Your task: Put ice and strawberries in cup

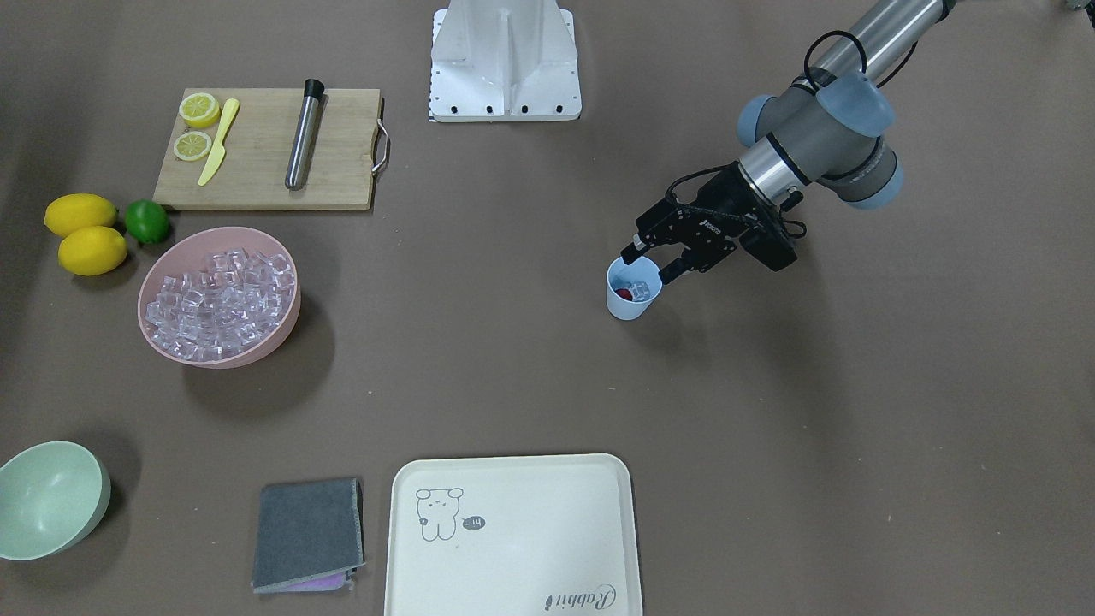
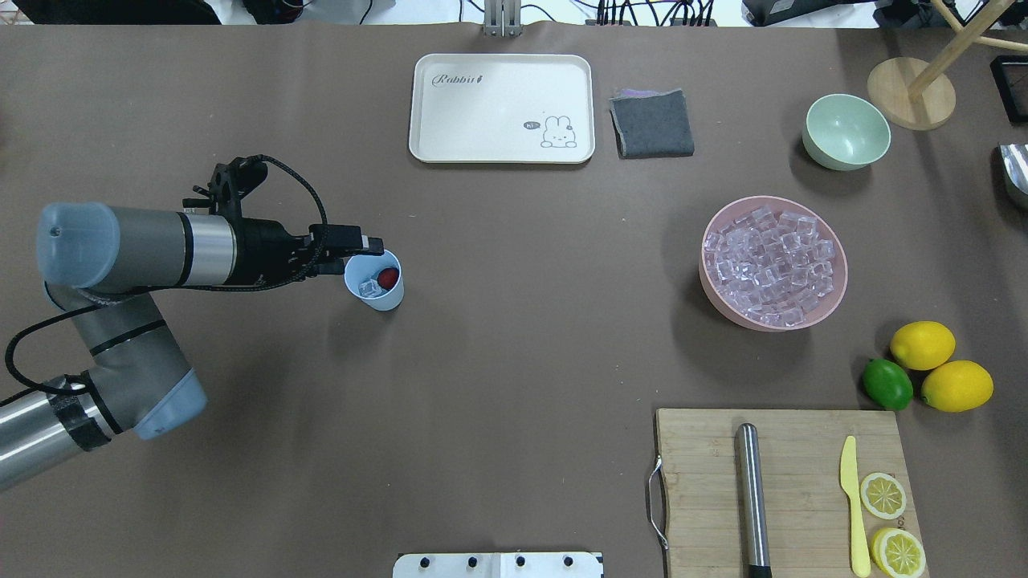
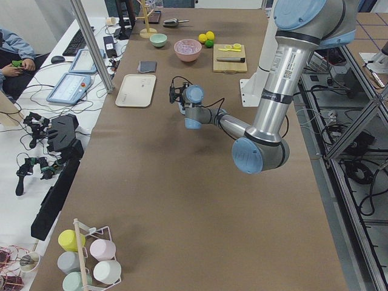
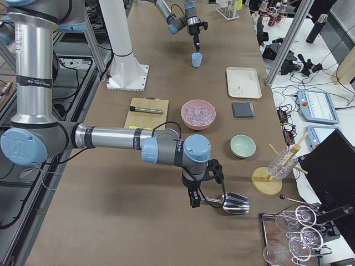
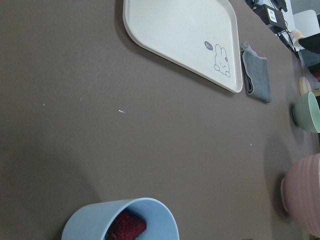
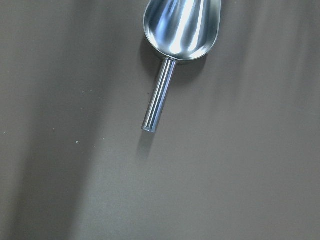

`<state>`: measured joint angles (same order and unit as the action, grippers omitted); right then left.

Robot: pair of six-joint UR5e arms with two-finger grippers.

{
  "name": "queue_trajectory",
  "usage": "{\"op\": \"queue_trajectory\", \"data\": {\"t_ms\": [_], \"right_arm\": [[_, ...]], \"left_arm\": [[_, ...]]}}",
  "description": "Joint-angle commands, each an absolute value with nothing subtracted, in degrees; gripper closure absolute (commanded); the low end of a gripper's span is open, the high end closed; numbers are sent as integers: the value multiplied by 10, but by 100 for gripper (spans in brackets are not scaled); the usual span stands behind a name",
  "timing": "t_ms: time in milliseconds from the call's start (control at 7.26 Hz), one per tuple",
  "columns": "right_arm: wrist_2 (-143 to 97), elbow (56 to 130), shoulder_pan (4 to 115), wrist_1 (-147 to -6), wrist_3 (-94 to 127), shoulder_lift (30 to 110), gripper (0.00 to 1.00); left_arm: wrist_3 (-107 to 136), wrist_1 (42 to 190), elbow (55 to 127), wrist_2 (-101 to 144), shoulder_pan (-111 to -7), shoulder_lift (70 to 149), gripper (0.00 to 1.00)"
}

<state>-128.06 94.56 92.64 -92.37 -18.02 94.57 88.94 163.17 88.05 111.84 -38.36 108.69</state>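
Well, my left end effector (image 1: pixel 650 263) hangs open and empty just above the rim of the cup (image 1: pixel 629 308) — strawberry (image 2: pixel 389 278) and some ice lie inside. The right end effector (image 4: pixel 197 198) sits far off beside the scoop (image 4: pixel 234 203) — it is open and empty.

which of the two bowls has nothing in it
The pale green bowl, next to the grey folded cloth: its inside is bare. The pink bowl is heaped with clear ice cubes.
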Motion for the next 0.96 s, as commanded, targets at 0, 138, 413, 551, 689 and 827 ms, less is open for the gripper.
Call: {"op": "queue_trajectory", "data": {"t_ms": [0,138,413,551,689,827], "right_arm": [[-1281,945,926,-924,-180,946,0],[-1281,945,926,-924,-181,947,0],[-1280,943,926,-924,-182,947,0],[-1281,941,925,-924,-182,947,0],[-1281,942,926,-924,-182,947,0],[-1281,942,926,-924,-182,947,0]], "left_arm": [[885,1627,881,1124,-408,1056,2],[864,1625,883,1179,-457,1035,2],[704,1620,878,1331,-586,958,2],[622,1590,877,1362,-634,923,2],[530,1547,877,1375,-673,895,2],[421,1482,878,1375,-710,874,2]]}}
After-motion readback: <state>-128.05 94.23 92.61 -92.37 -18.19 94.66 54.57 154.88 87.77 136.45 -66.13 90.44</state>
